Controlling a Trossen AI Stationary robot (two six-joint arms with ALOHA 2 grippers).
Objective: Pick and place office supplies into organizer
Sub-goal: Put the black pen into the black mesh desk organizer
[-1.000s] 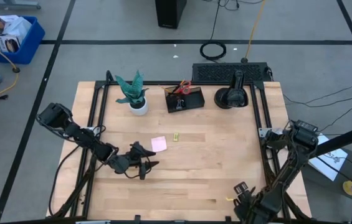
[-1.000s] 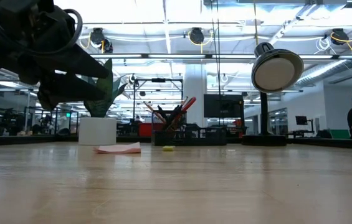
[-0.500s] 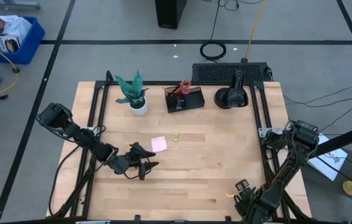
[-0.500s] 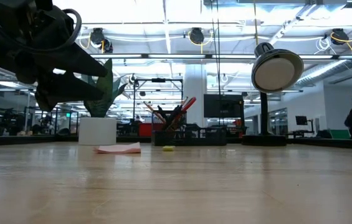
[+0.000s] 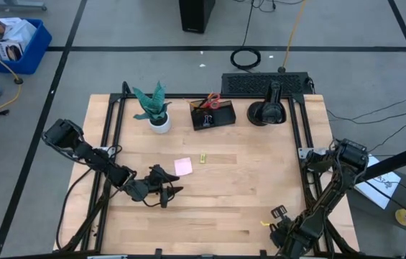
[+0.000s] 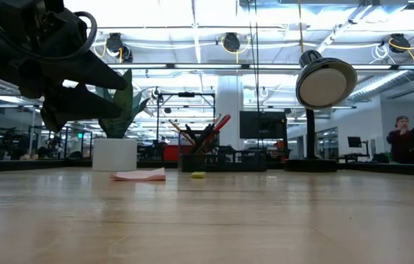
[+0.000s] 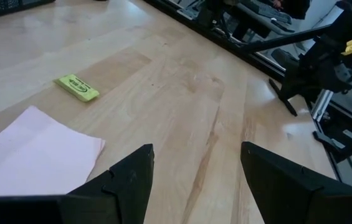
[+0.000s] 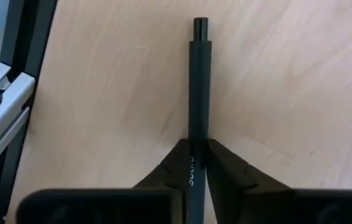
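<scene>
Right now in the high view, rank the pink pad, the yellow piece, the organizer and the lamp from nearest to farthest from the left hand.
1. Pink pad, just beyond the left hand, toward the table's middle.
2. Yellow piece, a little past the pad, to its right.
3. Organizer, at the table's far edge, centre.
4. Lamp, at the far edge, right of the organizer.

You have open tabletop (image 5: 246, 187) across the middle and front. Along the back edge, the plant pot (image 5: 160, 122), organizer (image 5: 213, 115) and black lamp (image 5: 268, 111) stand in a row. The sticky-note pad (image 5: 183, 166) and yellow piece (image 5: 203, 157) lie low mid-table.
</scene>
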